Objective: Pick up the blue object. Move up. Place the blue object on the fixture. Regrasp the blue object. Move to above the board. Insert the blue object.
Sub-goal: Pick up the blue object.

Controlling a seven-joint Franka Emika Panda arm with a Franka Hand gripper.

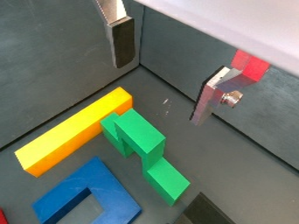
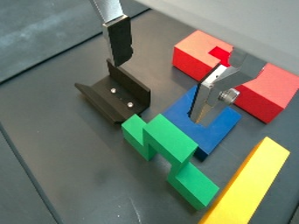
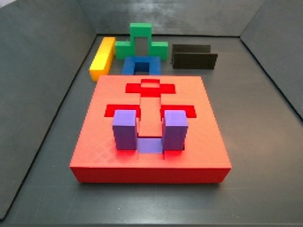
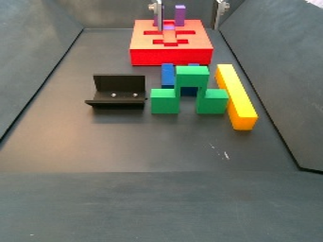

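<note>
My gripper [image 2: 160, 70] hangs in the air above the floor, its two silver fingers [image 1: 121, 39] spread wide apart with nothing between them. In both wrist views the dark pads face each other across an open gap.

Below me is a dark grey, matte floor [image 4: 127, 189], faintly scuffed, with grey walls [image 3: 59, 53] rising around it like a shallow bin.

The blue block [image 2: 205, 127] lies flat on that floor. In a wrist view it sits just under one of my fingers, partly covered by the green block [image 2: 173, 157], which overlaps its near edge. In a side view the blue block [image 4: 168, 76] shows as a narrow strip between the green block [image 4: 192, 88] and the board [image 4: 172, 40]. I am not touching it.

The fixture [image 2: 114, 94], a black bracket with a raised back, stands on the floor beside the blue and green blocks, apart from them. In a side view it [image 4: 116, 93] is empty.

A long yellow bar [image 4: 235, 95] lies on the far side of the green block from the fixture, just beside it.

The red board [image 3: 148, 124] is the largest thing, thick and flat, with cut-out recesses in its top. A purple U-shaped block [image 3: 148, 129] stands upright in it, prongs pointing up.

In a side view, my fingers [image 4: 157, 9] show only at the upper edge of the picture, over the board's far end.
</note>
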